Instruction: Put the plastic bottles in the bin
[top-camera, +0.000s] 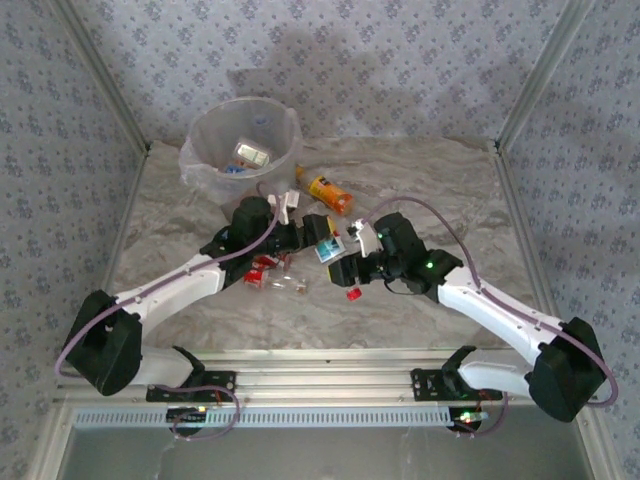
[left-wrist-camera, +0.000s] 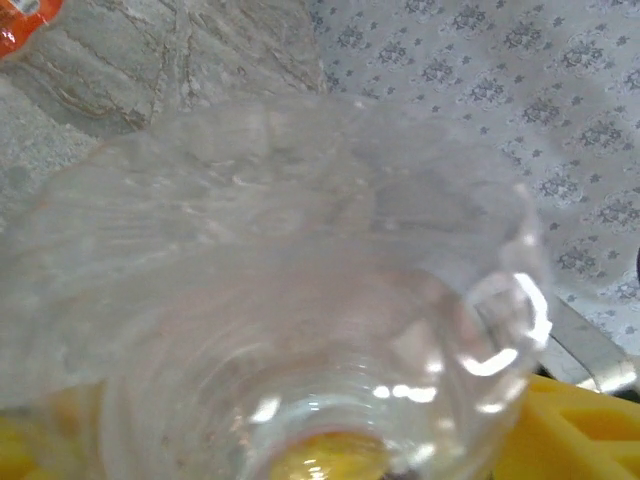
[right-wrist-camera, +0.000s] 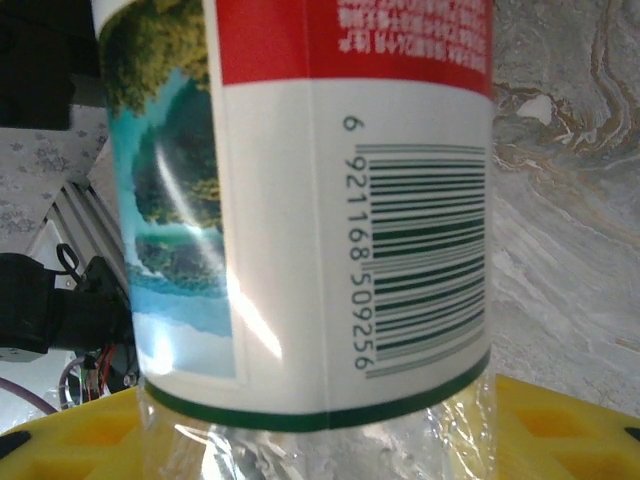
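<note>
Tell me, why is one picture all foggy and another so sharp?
Left wrist: the clear bottle sits very close to the lens, so it blurs, with white glare spots on its right. Right wrist: the labelled bottle is crisp, barcode readable, one glare streak across it. Top external: soft and dim, a faint shadow on the back wall.

Marbled grey tabletop (top-camera: 460, 170) — floral-patterned walls (top-camera: 400, 60) around it, a metal rail (top-camera: 320, 383) in front.
</note>
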